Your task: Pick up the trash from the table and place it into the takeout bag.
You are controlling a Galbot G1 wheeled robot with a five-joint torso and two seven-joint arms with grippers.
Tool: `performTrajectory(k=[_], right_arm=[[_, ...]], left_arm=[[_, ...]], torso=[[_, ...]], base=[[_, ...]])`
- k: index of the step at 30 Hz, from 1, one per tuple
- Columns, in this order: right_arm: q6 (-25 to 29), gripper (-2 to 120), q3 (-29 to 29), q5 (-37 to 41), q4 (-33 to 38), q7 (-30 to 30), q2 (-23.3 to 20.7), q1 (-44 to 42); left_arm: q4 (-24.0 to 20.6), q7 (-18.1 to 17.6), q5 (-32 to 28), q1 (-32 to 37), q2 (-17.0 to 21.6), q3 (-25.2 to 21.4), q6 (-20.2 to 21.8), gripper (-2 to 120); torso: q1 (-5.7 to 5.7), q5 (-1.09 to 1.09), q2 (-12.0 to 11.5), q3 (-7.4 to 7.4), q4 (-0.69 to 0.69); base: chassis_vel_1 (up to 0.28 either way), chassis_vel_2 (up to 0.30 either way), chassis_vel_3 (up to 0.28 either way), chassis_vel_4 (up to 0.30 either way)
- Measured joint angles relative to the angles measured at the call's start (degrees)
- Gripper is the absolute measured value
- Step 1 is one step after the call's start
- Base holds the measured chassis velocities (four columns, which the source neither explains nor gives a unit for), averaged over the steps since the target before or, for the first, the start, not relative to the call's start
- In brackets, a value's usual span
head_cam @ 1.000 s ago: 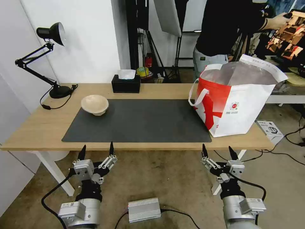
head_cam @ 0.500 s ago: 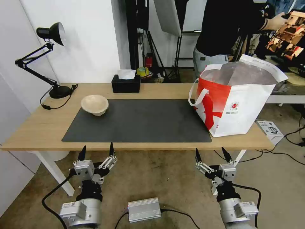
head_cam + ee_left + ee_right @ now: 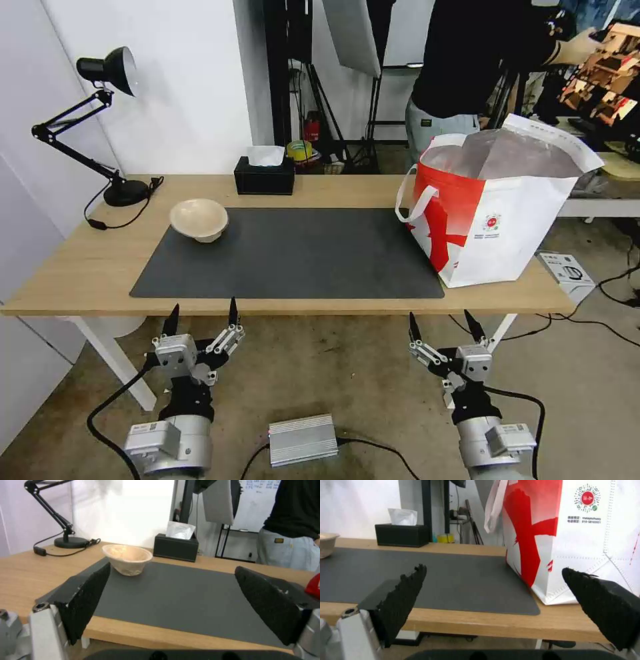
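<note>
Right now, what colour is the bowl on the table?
Beige bowl, clearest in the left wrist view.

From my right wrist I see the large boxy white takeout bag with its red panel (image 3: 586,542). High on its white side sits a small round red logo ringed with coloured dots (image 3: 587,498); the mark inside it is too small for me to read. Under the logo run two short lines of small print: the upper one I cannot make out, the lower one looks like a phone number starting 010, its remaining digits unclear.
</note>
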Motion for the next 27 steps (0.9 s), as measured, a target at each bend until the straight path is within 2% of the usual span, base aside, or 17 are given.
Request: performTrajectory(k=[2,4,5,6,10,11,14,15,16,18,20,21,23,25,26,27], right_arm=[[0.00,100,0.00,0.00,0.00,0.01,0.00,0.01],[0.00,100,0.00,0.01,0.00,0.02,0.00,0.02],[0.00,100,0.00,0.01,0.00,0.02,0.00,0.02],[0.00,100,0.00,0.01,0.00,0.02,0.00,0.02],[0.00,100,0.01,0.04,0.00,0.05,0.00,0.03],[0.00,100,0.01,0.04,0.00,0.05,0.00,0.03],[0.00,100,0.01,0.04,0.00,0.06,0.00,0.04],[-0.01,100,0.01,0.05,0.00,0.06,0.00,0.03],[-0.01,100,0.01,0.05,0.00,0.06,0.00,0.03],[-0.01,100,0.02,0.06,0.00,0.08,-0.01,0.04],[-0.02,100,0.02,0.07,0.01,0.09,-0.01,0.04],[-0.02,100,0.02,0.07,0.01,0.09,-0.01,0.04],[-0.02,100,0.02,0.09,0.01,0.10,-0.01,0.04],[-0.03,100,0.02,0.09,0.02,0.10,-0.01,0.04],[-0.03,100,0.02,0.09,0.02,0.10,-0.01,0.04],[-0.04,100,0.02,0.10,0.02,0.10,-0.01,0.04]], left_arm=[[-0.29,-0.11,-1.59,-0.58,0.33,-0.52,0.44,100],[-1.16,-0.57,-6.12,-2.22,1.05,-1.76,2.29,100],[-2.03,-1.21,-10.70,-3.95,2.01,-2.85,4.19,100],[-2.03,-1.21,-10.70,-3.95,2.01,-2.85,4.19,100],[-3.73,-4.87,-22.05,-8.47,5.41,-4.83,8.91,100],[-3.73,-4.87,-22.05,-8.47,5.41,-4.83,8.91,100],[-4.12,-6.58,-28.73,-10.67,7.24,-5.55,10.61,100],[-4.08,-6.83,-32.13,-11.90,8.07,-5.93,10.84,100],[-4.08,-6.83,-32.13,-11.90,8.07,-5.93,10.84,100],[-3.63,-7.81,-41.87,-14.91,10.07,-7.65,11.02,100],[-3.58,-9.26,-48.00,-16.09,10.95,-9.24,11.11,100],[-3.58,-9.26,-48.00,-16.09,10.95,-9.24,11.11,100],[-3.40,-10.85,-54.55,-17.61,11.91,-10.03,11.12,100],[-2.96,-12.19,-59.30,-19.32,12.61,-10.32,11.12,100],[-2.96,-12.19,-59.30,-19.32,12.61,-10.32,11.12,100],[-2.40,-13.35,-63.19,-21.00,13.24,-10.55,11.11,100]], torso=[[0.00,0.00,0.00,0.00,0.00],[0.00,0.00,0.00,0.00,0.01],[0.00,-0.01,0.00,0.00,0.00],[0.00,-0.01,0.00,0.00,0.00],[0.00,0.00,0.00,0.00,0.00],[0.00,0.00,0.00,0.00,0.00],[0.00,0.00,0.00,0.00,0.00],[0.00,-0.01,0.00,0.00,0.00],[0.00,-0.01,0.00,0.00,0.00],[0.00,0.00,0.00,0.00,-0.01],[0.00,0.00,0.00,0.00,0.00],[0.00,0.00,0.00,0.00,0.00],[0.00,0.00,0.00,0.00,0.01],[0.00,-0.01,0.00,0.00,0.00],[0.00,-0.01,0.00,0.00,0.00],[0.00,0.00,0.00,0.00,0.00]], base=[[0.000,0.000,0.000,0.000],[0.000,0.000,0.000,0.000],[0.000,0.000,0.000,0.000],[0.000,0.000,0.000,0.000],[0.000,0.000,0.000,0.000],[0.000,0.000,0.000,0.000],[0.000,0.000,0.000,0.000],[0.000,0.000,0.000,0.000],[0.000,0.000,0.000,0.000],[0.000,0.000,0.000,0.000],[0.000,0.000,0.000,0.000],[0.000,0.000,0.000,0.000],[0.000,0.000,0.000,0.000],[0.000,0.000,0.000,0.000],[0.000,0.000,0.000,0.000],[0.000,0.000,0.000,0.000]])
